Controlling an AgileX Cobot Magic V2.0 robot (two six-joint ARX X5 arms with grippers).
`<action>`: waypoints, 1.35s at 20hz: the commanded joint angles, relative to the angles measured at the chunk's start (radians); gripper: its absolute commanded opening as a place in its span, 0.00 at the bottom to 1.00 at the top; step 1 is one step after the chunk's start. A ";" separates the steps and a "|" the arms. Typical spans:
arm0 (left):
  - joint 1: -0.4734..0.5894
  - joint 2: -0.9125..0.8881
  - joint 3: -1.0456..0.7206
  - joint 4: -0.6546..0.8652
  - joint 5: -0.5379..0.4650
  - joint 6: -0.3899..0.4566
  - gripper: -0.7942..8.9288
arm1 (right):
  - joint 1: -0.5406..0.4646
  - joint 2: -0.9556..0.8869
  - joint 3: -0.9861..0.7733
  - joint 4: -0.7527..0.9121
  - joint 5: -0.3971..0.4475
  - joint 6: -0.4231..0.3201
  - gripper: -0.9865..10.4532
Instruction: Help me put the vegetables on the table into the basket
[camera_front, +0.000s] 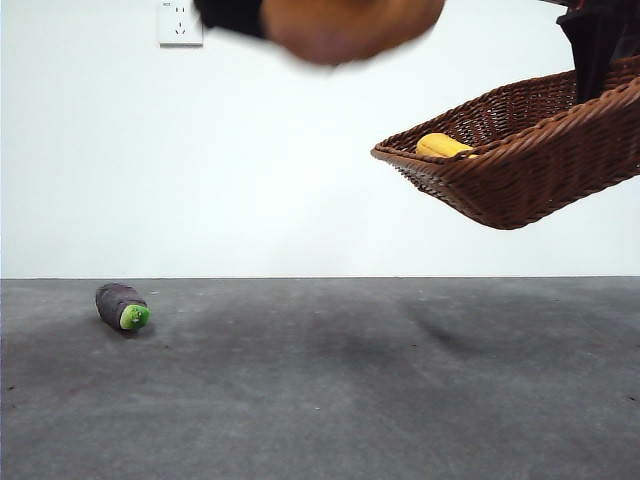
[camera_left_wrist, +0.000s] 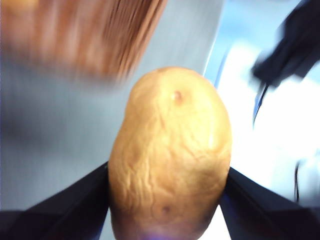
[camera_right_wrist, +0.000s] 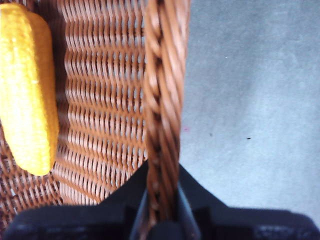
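Below both raised end effectors, dark grey bench (camera_front: 330, 400) meets white wall; left end effector (camera_left_wrist: 167, 200) clamps brown potato (camera_left_wrist: 170, 155), right end effector (camera_right_wrist: 162, 210) pinches wicker basket (camera_right_wrist: 162, 100) rim.

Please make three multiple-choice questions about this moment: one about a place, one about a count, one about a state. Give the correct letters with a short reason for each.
1. Where is the yellow piece?
A. On the table
B. Inside the basket
C. In the left gripper

2. How many vegetables lie on the table?
A. One
B. Two
C. Three

3. What is the state of the basket?
A. Flat on the table
B. Upside down
C. Lifted in the air and tilted

Answers:
1. B, it rests on the wicker floor in the right wrist view.
2. A, only the eggplant lies there; the left gripper holds the potato.
3. C, the right gripper clamps its rim and it hangs above the table.
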 joint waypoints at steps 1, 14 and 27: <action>-0.020 0.002 -0.002 0.137 0.005 -0.042 0.07 | 0.029 -0.001 -0.006 0.005 -0.011 0.026 0.07; -0.103 0.233 -0.002 0.325 -0.176 -0.156 0.08 | 0.192 -0.001 -0.006 -0.003 -0.086 0.035 0.07; -0.088 0.084 0.000 0.309 -0.398 -0.235 0.69 | 0.192 -0.001 -0.006 -0.017 0.036 0.044 0.07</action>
